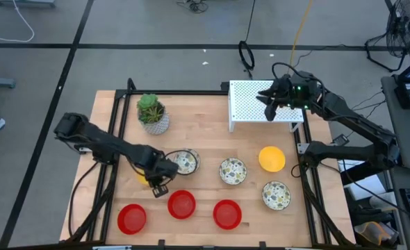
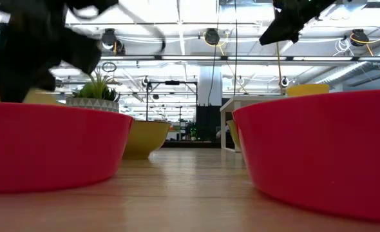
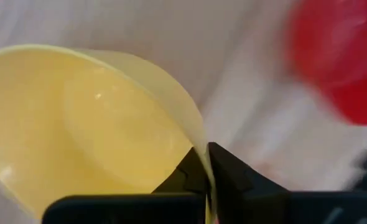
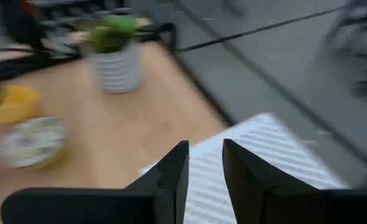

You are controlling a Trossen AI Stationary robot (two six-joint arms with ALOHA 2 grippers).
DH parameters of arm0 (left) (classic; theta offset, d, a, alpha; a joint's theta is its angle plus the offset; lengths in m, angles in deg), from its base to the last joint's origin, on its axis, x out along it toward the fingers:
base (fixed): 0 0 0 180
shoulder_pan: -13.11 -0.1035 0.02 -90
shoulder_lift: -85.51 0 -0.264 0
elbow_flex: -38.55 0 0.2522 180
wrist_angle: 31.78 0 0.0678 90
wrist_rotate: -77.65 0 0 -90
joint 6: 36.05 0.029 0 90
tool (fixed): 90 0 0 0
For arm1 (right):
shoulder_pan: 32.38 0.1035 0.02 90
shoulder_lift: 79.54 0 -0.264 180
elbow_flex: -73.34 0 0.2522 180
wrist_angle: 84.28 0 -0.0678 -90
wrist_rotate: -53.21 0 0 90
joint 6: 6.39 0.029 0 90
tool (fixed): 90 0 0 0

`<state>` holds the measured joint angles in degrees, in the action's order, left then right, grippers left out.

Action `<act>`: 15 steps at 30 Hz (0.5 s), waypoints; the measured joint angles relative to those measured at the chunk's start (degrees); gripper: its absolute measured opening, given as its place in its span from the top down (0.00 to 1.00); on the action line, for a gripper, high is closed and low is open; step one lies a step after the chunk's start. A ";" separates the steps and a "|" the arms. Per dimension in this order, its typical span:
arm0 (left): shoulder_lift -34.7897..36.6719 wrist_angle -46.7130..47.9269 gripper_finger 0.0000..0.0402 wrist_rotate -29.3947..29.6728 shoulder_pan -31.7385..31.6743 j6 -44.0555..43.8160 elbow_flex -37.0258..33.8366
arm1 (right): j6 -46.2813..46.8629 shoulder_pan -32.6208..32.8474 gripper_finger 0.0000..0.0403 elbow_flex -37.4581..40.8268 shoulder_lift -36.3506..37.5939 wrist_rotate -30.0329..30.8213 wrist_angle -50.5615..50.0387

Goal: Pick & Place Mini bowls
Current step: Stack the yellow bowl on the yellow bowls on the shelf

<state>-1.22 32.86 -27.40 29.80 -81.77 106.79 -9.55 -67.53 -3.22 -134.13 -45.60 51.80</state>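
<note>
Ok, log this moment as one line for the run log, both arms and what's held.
left gripper: shut on yellow bowl rim, near red bowls | right gripper: open, empty, over white perforated stand | stage: pick underway

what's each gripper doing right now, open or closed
Left gripper: shut on the rim of a yellow mini bowl.
Right gripper: open, holding nothing, above the white perforated stand.

Wooden table (image 1: 205, 118) stood on grey floor (image 1: 156, 24) crossed by dark tape lines. Cables (image 1: 247, 52) trailed over the floor behind the table. A fan (image 1: 402, 31) stood at the far right corner. In the low view, open ceiling with pipes and round lamps (image 2: 210, 36); dark frame racks (image 2: 171, 103) beyond.
</note>
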 joint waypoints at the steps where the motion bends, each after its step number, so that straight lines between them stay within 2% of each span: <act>1: 1.71 -0.68 0.98 0.01 -0.03 0.10 0.24 | 0.36 0.00 0.79 0.06 -0.32 -3.13 -0.01; 5: 7.76 -7.27 0.97 3.45 -0.11 4.21 1.47 | 0.82 1.92 0.79 1.89 -1.93 -17.08 3.78; 8: 10.90 -16.32 0.97 3.91 -0.13 10.90 1.60 | 1.62 5.31 0.79 6.63 -2.82 -23.16 13.24; 15: 12.21 -33.76 0.96 2.43 -1.39 28.66 1.64 | 2.54 15.77 0.76 19.81 -4.85 -25.73 42.94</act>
<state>10.99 -0.90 -24.97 28.41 -53.11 108.43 -7.01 -51.76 16.59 -138.98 -71.33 94.75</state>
